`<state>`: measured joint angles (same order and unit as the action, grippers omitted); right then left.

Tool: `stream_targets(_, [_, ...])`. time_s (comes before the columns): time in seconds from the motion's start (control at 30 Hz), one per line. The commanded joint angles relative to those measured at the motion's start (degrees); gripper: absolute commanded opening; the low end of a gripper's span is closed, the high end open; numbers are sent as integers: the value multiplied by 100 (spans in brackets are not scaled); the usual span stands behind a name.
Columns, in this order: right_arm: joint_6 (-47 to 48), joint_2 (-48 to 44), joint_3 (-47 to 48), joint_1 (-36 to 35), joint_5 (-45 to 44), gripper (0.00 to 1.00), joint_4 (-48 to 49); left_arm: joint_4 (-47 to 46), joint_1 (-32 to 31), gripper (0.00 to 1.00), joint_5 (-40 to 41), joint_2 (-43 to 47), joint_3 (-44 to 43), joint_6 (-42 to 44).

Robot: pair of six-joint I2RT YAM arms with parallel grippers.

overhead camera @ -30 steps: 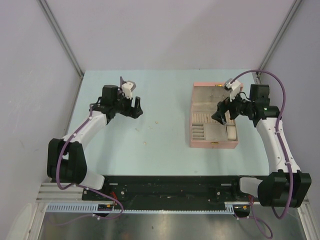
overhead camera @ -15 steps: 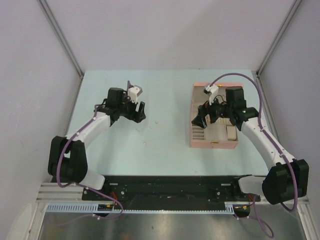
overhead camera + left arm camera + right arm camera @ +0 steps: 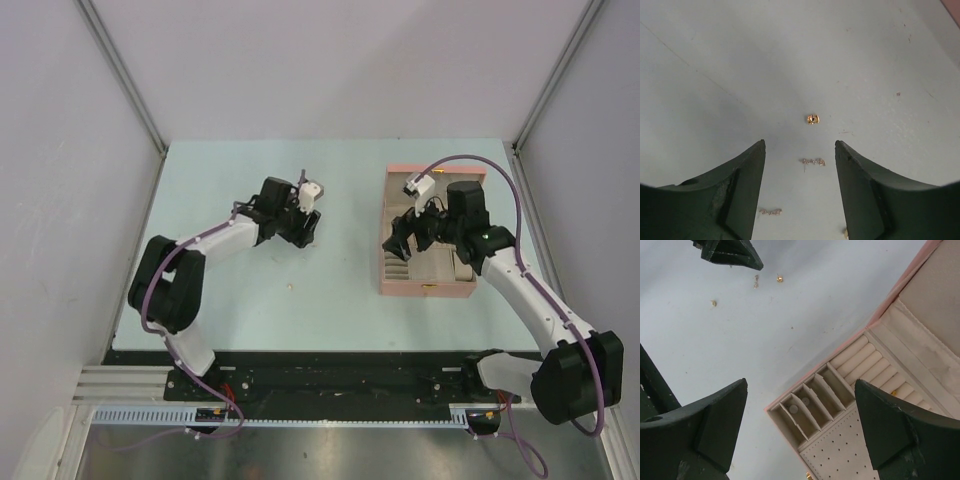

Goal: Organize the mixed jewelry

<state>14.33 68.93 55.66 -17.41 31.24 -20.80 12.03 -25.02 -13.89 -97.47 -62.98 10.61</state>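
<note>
The mixed jewelry lies loose on the pale table. In the left wrist view, a gold stud sits ahead of my left gripper. A short chain piece lies on the table between its open fingers, touching neither, and another chain piece lies nearer the left finger. My right gripper hangs open and empty over the left corner of the open pink jewelry box. From above, the left gripper is at the table's middle and the right gripper at the box's left side.
The box's small compartments hold two white round bits, and a gold piece sits among the ring rolls. A further speck lies nearer the front. Grey walls close in the table on three sides.
My left arm has swung right to the table's middle, over the loose pieces, and its jaws have narrowed somewhat. My right gripper has moved left across the box to its left side.
</note>
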Motion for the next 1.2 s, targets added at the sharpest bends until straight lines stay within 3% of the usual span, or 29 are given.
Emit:
stream_targets(0.0, [97,-265,-64,150,-49,93,225,-210,-249,62,422,-341,-460,178])
stream_targets(0.53, [237,-266,-81,308,136,91,128,53,-364,44,624,-1028,-961,99])
stream_targets(1.17, [308,-257,-81,335,171,91,67,669,-443,37,651,-1477,-1348,-50])
